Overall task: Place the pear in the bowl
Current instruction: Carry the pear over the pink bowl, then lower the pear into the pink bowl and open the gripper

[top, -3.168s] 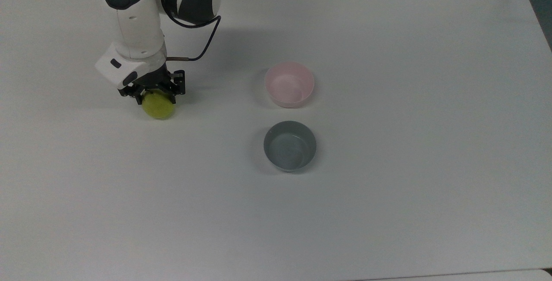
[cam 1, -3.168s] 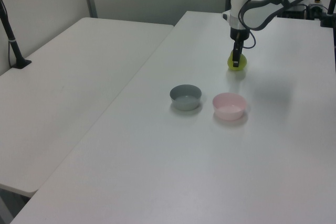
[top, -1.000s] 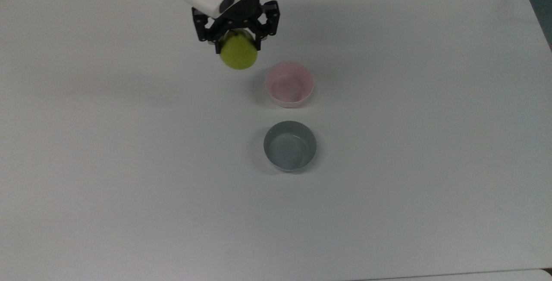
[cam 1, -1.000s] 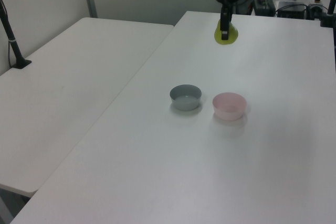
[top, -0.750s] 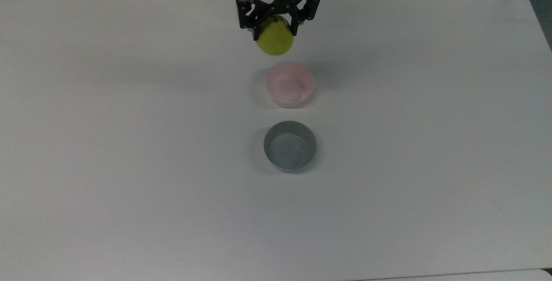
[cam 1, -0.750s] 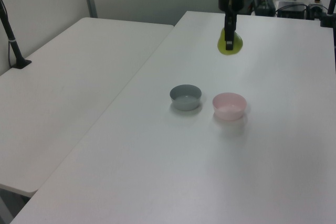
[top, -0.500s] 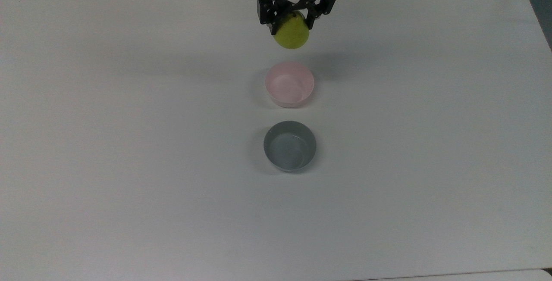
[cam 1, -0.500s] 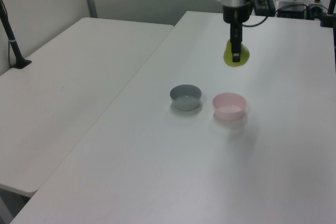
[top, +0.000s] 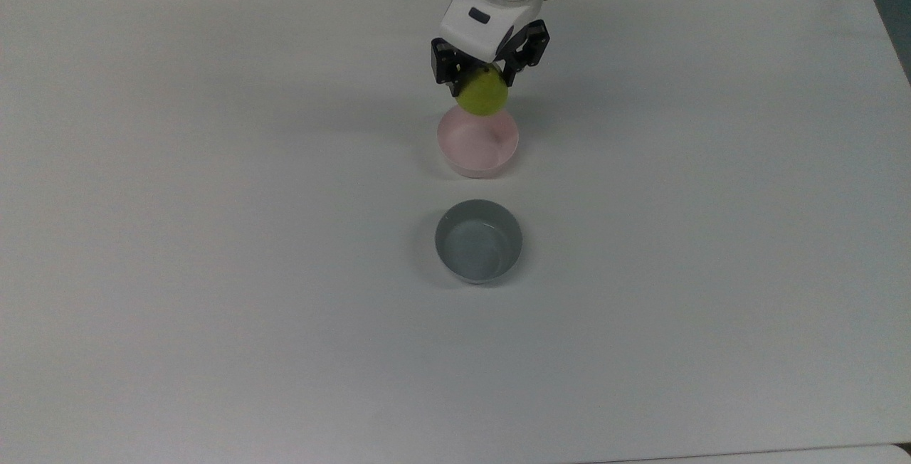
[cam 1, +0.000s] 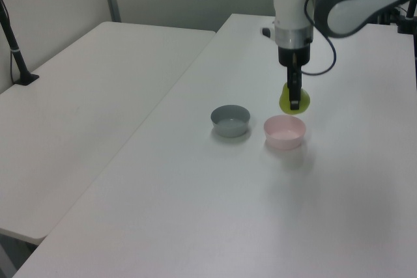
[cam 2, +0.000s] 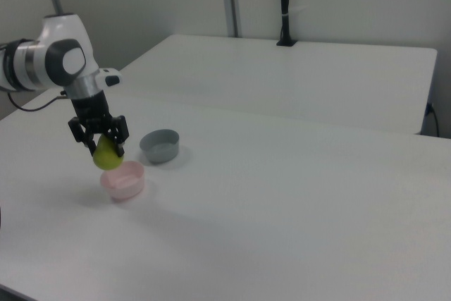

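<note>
The pear hangs in the air, clamped between my jaws, which press on it from either side. It is clear of the counter and sits just above the pale pink bowl. In the top view it overlaps the bowl's upper rim; in the right view it hangs over the left part of the bowl, its underside close to the rim, though I cannot tell whether the two touch. In the left view the pear shows just above the pink bowl, with one dark finger running down its front. A faint shadow lies inside the bowl near the pear. My white wrist rises straight up from the jaws, and a black cable loops beside it. The grey bowl stands on the counter near the pink one but apart from it, below it in the top view, to the left view's left and to the right view's right. A second white counter adjoins mine, with a black post mounted at its far side.
</note>
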Available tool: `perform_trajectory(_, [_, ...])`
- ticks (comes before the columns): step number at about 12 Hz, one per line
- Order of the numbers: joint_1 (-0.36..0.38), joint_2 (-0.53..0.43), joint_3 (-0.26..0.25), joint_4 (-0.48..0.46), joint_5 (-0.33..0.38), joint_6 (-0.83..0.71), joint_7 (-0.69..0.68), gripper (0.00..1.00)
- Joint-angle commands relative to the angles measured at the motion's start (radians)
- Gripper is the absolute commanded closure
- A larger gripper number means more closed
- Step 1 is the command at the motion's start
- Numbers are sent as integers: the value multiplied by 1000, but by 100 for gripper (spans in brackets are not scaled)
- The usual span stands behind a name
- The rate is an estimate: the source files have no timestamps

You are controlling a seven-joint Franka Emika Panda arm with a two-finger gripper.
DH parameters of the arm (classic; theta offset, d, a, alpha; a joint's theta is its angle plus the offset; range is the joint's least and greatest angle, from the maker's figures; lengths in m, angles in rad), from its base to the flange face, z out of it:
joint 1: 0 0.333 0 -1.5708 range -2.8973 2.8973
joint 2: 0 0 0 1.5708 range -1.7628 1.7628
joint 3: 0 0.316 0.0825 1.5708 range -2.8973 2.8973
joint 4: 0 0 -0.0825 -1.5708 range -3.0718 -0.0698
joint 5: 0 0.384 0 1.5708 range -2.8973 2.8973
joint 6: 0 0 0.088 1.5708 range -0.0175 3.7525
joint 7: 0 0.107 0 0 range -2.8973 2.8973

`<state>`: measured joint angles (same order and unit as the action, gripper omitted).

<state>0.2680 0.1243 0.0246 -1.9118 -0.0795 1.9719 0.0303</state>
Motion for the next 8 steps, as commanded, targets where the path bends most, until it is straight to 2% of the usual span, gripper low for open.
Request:
perform_trajectory(1, [2, 26, -11, -49, -11, 108, 19, 45])
perform_trajectory(8, [-3, 93, -12, -38, -12, 177, 19, 43])
